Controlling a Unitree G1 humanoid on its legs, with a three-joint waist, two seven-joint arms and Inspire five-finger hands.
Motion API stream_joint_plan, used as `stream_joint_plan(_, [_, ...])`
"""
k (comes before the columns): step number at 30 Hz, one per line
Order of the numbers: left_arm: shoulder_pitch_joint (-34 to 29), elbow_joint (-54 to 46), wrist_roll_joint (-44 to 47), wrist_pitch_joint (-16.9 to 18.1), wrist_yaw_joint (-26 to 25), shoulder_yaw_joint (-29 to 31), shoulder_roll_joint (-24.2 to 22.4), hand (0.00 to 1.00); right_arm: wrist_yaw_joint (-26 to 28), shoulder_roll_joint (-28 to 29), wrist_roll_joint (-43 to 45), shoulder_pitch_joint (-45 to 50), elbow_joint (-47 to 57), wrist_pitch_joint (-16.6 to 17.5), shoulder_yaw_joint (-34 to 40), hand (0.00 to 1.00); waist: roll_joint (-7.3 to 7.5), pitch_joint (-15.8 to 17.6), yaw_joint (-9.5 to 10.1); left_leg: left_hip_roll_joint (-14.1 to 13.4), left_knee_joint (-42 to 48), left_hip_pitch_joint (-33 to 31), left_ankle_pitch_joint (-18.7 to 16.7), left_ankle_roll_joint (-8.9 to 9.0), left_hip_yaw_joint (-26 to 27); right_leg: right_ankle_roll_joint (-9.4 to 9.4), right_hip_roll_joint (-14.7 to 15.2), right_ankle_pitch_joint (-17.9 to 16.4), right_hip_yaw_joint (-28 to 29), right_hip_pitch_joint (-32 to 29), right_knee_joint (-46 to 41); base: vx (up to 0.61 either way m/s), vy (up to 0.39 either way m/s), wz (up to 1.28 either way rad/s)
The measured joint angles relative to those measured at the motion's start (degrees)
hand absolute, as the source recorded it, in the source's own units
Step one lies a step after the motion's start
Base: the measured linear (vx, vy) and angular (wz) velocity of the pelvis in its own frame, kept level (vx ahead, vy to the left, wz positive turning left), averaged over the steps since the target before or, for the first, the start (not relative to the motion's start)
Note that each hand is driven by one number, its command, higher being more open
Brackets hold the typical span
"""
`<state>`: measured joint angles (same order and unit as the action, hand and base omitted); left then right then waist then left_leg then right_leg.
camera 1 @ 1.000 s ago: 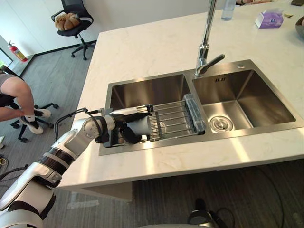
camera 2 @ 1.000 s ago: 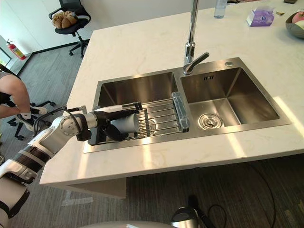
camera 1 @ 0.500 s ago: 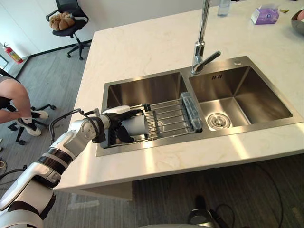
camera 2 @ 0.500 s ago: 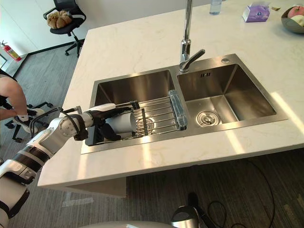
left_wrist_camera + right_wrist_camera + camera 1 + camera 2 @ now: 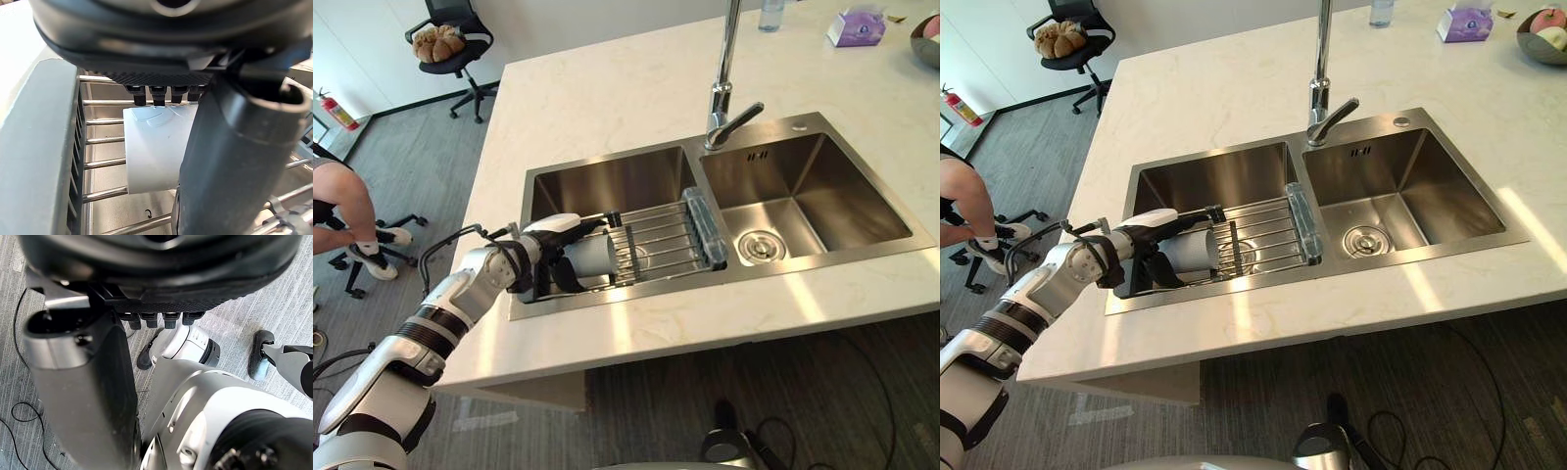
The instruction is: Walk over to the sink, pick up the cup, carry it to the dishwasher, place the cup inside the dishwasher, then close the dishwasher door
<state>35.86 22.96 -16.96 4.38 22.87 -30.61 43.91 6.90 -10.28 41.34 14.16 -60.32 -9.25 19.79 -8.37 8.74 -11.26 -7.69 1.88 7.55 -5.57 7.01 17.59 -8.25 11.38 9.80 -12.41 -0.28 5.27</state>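
I am at the pick-up step. My left hand (image 5: 543, 262) is down in the left basin of the sink (image 5: 724, 277), with fingers (image 5: 161, 91) over and thumb under the white cup (image 5: 594, 257), not yet closed on it. The cup lies on its side on the wire rack (image 5: 668, 240) in that basin; the right basin shows its drain (image 5: 756, 244). I judge that the next move needs a firm grip and a straight lift, clear of the rack bars. My right hand (image 5: 146, 279) hangs relaxed above the floor, holding nothing.

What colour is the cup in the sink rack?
Plain white cup, no pattern visible; it shows best in the left wrist view.
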Motion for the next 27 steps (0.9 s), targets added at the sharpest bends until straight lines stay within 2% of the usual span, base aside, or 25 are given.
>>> stream_joint_plan(9, [0.84, 0.88, -0.07, -1.01, 4.59, 0.54, -0.01, 1.0, 0.02, 0.01, -0.06, 0.0, 0.13, 0.68, -0.46, 1.0, -0.12, 0.03, -0.69, -0.02, 0.18, 0.0, -0.01, 0.02, 0.02, 0.01, 0.01, 0.02, 0.04, 0.05, 0.0, -0.01, -0.005, 0.0])
stream_joint_plan(10, [1.1, 1.56, -0.07, -0.94, 4.68, 0.54, -0.14, 0.0, 0.01, 0.0, -0.06, 0.0, 0.14, 0.78, -0.47, 1.0, -0.2, 0.08, -0.73, -0.03, 0.22, 0.01, -0.01, 0.02, 0.03, 0.02, 0.01, 0.04, 0.06, 0.07, 0.0, 0.0, 0.0, 0.0])
stream_joint_plan(14, [1.64, 2.23, -1.53, -1.21, 4.69, 0.5, -0.72, 0.0, -0.11, -0.23, -0.06, 0.0, 0.35, 0.82, -0.48, 1.0, -0.61, 0.31, -0.92, -0.04, 0.33, 0.02, -0.02, 0.04, 0.12, 0.03, 0.01, 0.11, 0.18, 0.06, 0.0, 0.0, 0.0, 0.0])
stream_joint_plan(18, [2.8, 6.02, -2.53, -3.99, 3.24, 1.87, -2.71, 0.0, -0.29, -0.34, -0.27, -0.02, 1.36, 0.84, -1.29, 1.0, -0.91, 0.6, -2.25, -0.14, 0.28, -0.47, -0.07, 0.12, 0.5, 0.02, -0.13, 0.15, 0.57, -0.72, 0.0, 0.0, 0.0, -0.05])
stream_joint_plan(21, [3.62, 6.09, -3.58, -3.89, 3.56, 2.04, -2.68, 0.0, -0.33, -0.43, -0.27, 0.02, 1.19, 1.11, -1.07, 1.0, -1.2, 0.66, -2.2, -0.22, 0.27, -0.49, -0.09, 0.15, 0.56, 0.02, -0.25, 0.17, 0.63, -0.78, 0.0, 0.0, 0.0, -0.02])
stream_joint_plan(24, [3.39, 6.35, -6.09, -2.67, 2.02, 2.0, -2.73, 0.0, -0.31, -0.55, -0.3, -0.02, 1.26, 1.41, -1.12, 1.0, -1.36, 0.88, -2.09, -0.22, 0.27, -0.5, -0.1, 0.15, 0.52, 0.02, -0.25, 0.17, 0.57, -0.76, 0.0, 0.0, 0.0, 0.0])
stream_joint_plan(27, [2.89, 6.71, -8.75, 0.09, -0.44, 1.56, -2.76, 0.0, -0.22, -0.59, -0.44, -0.02, 1.43, 1.58, -1.14, 1.0, -1.43, 1.27, -2.06, -0.26, 0.4, -0.52, -0.12, 0.18, 0.46, 0.02, -0.24, 0.17, 0.52, -0.68, 0.0, 0.0, 0.0, 0.0])
